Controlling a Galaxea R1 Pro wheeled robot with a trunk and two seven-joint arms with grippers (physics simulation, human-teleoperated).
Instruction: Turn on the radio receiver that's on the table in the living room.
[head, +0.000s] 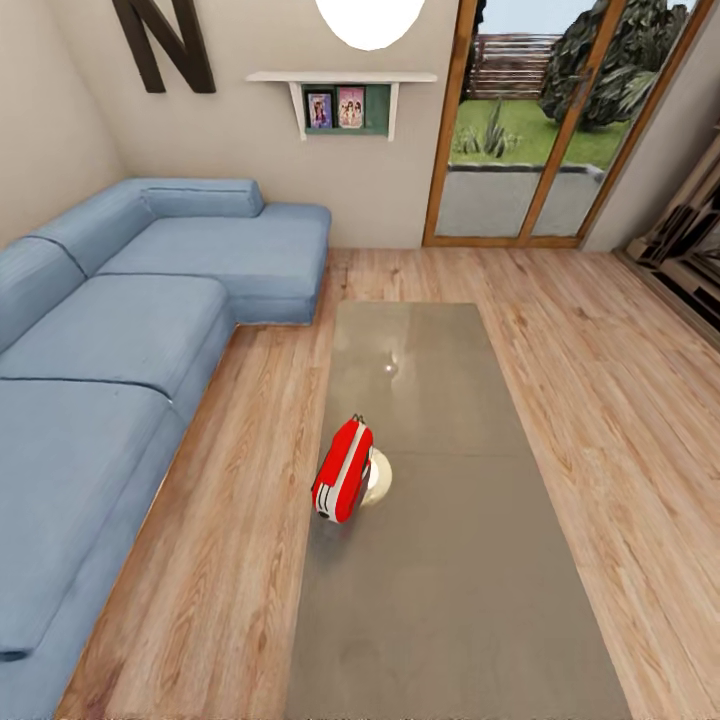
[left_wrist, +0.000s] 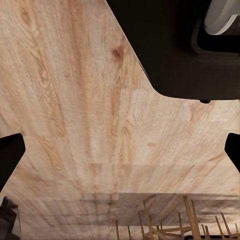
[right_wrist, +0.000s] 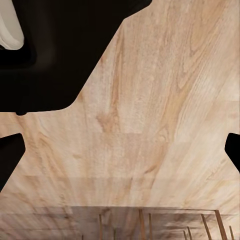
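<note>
Noted nearest, from the left wrist camera: left gripper spread wide, dark fingertips at the two edges of the picture, nothing between them, pointed down at light wood plank floor. Dark robot body close above it in that picture. Same finding from the right wrist camera — right gripper spread wide and holding nothing, over the same plank flooring.

Seen from the head camera: long low rectangular coffee table with a glossy grey-beige top, running away from the robot down the middle of the room. Small bright-red rounded radio receiver with a white-grey edge band standing upright on the table, near its left long edge, roughly midway along its length, edge band turned toward the camera, thin wire handle at the top. Pale round patch showing on the tabletop just behind the radio — nature not determinable.

Left of the table: big blue sectional sofa, extending along the wall and turning at the far corner.

Farthest: beige wall carrying a dark letter N, a white shelf holding two small pictures, and a wood-framed glass door with lawn and shrubs beyond.
</note>
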